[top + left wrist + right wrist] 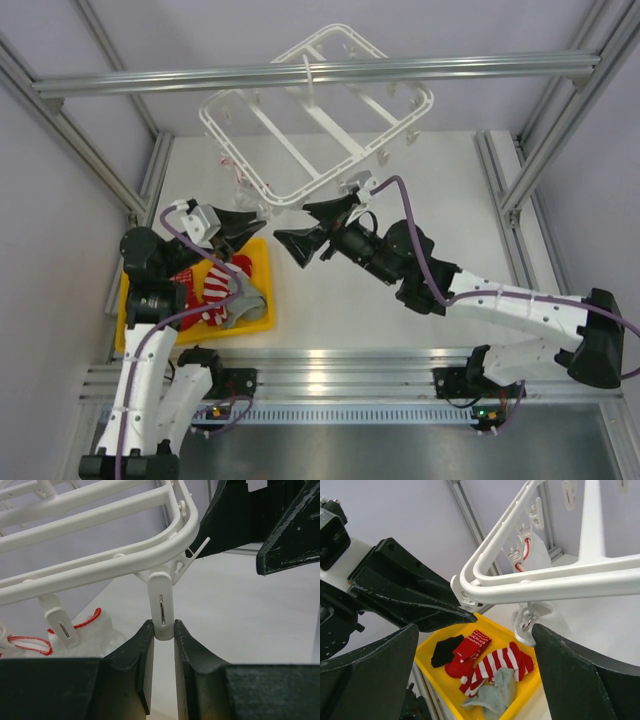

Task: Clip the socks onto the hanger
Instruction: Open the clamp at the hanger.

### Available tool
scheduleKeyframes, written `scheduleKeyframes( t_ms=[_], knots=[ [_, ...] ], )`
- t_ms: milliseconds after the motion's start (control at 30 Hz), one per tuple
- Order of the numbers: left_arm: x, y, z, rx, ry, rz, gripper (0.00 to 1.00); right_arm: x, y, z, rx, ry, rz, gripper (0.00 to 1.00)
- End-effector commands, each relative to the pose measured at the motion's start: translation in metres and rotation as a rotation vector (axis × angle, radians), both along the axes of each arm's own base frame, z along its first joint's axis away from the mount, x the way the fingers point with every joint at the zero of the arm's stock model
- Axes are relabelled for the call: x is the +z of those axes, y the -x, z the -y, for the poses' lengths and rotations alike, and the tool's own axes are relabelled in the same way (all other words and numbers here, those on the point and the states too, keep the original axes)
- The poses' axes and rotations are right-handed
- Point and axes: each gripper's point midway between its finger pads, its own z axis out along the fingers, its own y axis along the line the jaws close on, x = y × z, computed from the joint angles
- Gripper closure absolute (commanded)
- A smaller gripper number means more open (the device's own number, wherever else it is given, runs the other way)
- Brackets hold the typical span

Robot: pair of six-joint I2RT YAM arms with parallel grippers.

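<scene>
The white hanger (383,137) hangs tilted under the beam, seen also in the left wrist view (100,565) and the right wrist view (560,587). My left gripper (240,225) is at its near left edge, jaws closed on the tip of a dangling white clip (163,610). My right gripper (315,228) is wide open beside it, empty; in the right wrist view (475,627) one finger touches another clip (525,622). The socks lie in the yellow tray (255,265): a red-and-white striped one (500,662), a grey one (495,695), a red one (467,650) and a black one (445,650).
A grey aluminium beam (300,75) crosses above the hanger, with more beams down both sides. A white item with red trim (90,630) hangs from clips at the hanger's left side. The two grippers are close together, fingertips almost meeting.
</scene>
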Motion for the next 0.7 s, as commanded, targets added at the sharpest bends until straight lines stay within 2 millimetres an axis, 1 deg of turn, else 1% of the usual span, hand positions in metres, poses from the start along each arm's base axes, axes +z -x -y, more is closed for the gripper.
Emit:
scheduleKeyframes(
  t_ms=[0, 100, 233, 300, 500, 667],
  knots=[
    [0.007, 0.022, 0.008, -0.099, -0.028, 0.000, 1.00, 0.036, 0.001, 0.001, -0.019, -0.120, -0.023, 0.05],
    [0.008, 0.021, 0.008, -0.097, -0.034, -0.011, 1.00, 0.043, 0.002, -0.003, -0.005, -0.138, -0.032, 0.05],
    [0.013, 0.017, 0.007, -0.091, -0.033, -0.015, 1.00, 0.039, -0.004, -0.011, -0.013, -0.146, -0.069, 0.06],
    [0.014, 0.013, 0.006, -0.081, -0.034, -0.019, 1.00, 0.041, -0.005, -0.016, -0.008, -0.161, -0.090, 0.07],
    [0.011, 0.010, 0.007, -0.081, -0.036, -0.049, 1.00, 0.045, -0.011, -0.028, 0.001, -0.188, -0.115, 0.07],
    [0.010, 0.010, 0.007, -0.086, -0.038, -0.054, 1.00, 0.047, -0.018, -0.036, 0.000, -0.202, -0.133, 0.11]
  ],
)
